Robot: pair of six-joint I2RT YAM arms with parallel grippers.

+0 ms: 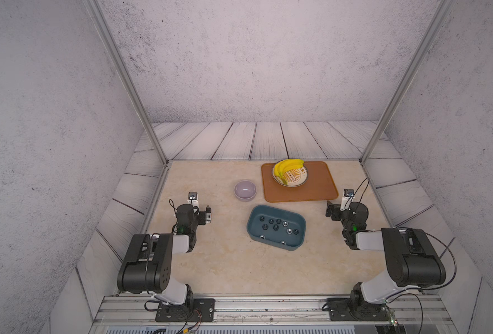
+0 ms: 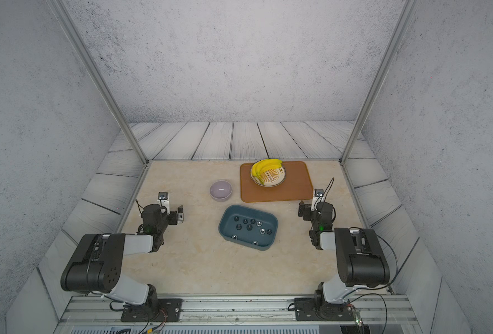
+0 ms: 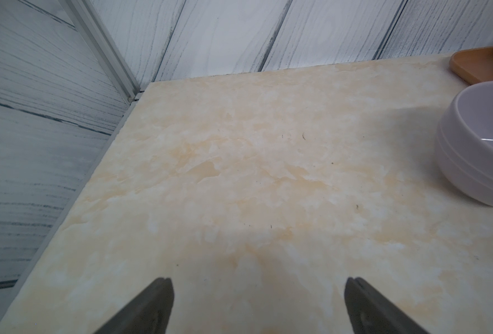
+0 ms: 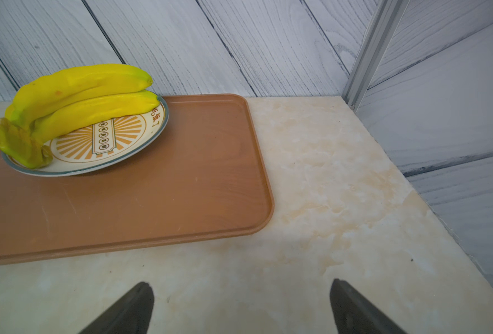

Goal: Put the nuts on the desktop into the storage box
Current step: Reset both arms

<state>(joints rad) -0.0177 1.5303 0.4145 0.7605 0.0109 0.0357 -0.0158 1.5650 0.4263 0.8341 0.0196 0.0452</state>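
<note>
Both top views: ten tiny hex nuts [image 1: 275, 227], black and silver, lie scattered inside the teal storage box [image 1: 278, 209], centre frame, on the counter [image 1: 225, 260] | left wrist: left tool [image 3: 258, 286] spread wide over the counter | right wrist: right tool [image 4: 242, 289] wide too, near the tray [image 4: 152, 202]

Open desktop [image 1: 225, 266] around storage box [image 1: 272, 235]

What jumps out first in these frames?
The yellow bananas, on a plate on the orange-brown tray at the far side of the desktop. Next, the teal box mid-desktop, with about ten small nuts lying in it. Both arms sit at the sides, left gripper and right gripper open and empty.
</note>
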